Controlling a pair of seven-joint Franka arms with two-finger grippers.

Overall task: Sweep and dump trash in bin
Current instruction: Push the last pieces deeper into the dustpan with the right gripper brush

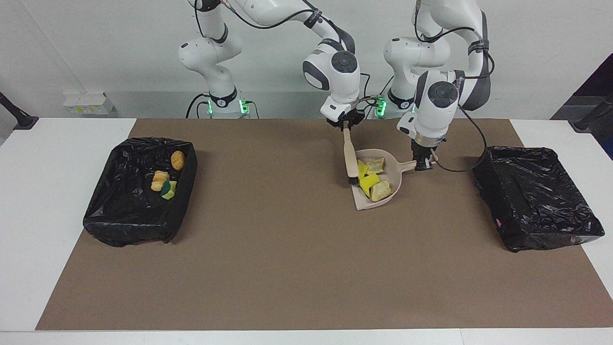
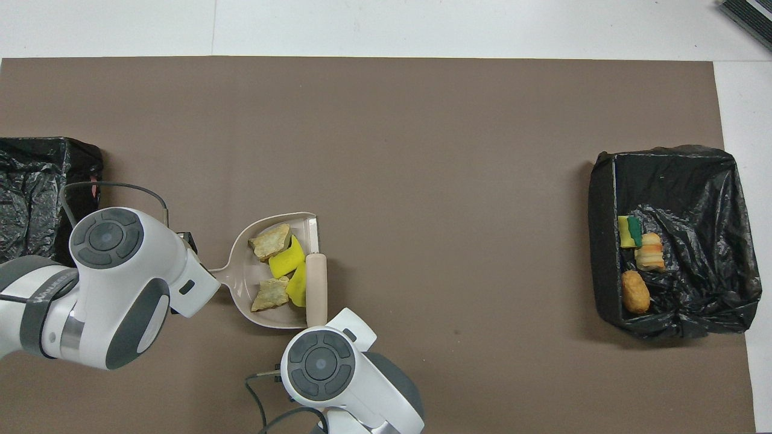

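A beige dustpan point(image 1: 371, 205) point(image 2: 244, 289) rests on the brown mat with its mouth toward the right arm's end. My left gripper point(image 1: 421, 165) is shut on its handle. Inside lie pieces of trash: two yellow chunks point(image 1: 368, 181) point(image 2: 286, 262) and two tan pieces point(image 1: 381, 190) point(image 2: 270, 241). My right gripper point(image 1: 346, 127) is shut on the beige brush point(image 1: 349, 153) point(image 2: 316, 286). The brush stands across the pan's mouth, bristles down against one yellow chunk point(image 2: 297, 288). In the overhead view both grippers are hidden under their wrists.
A black-lined bin point(image 1: 124, 230) point(image 2: 603, 241) at the right arm's end holds three scraps point(image 1: 160, 181) point(image 2: 636, 291). A second black-lined bin point(image 1: 550, 235) point(image 2: 36, 181) stands at the left arm's end, close to the dustpan's handle. White table borders the mat.
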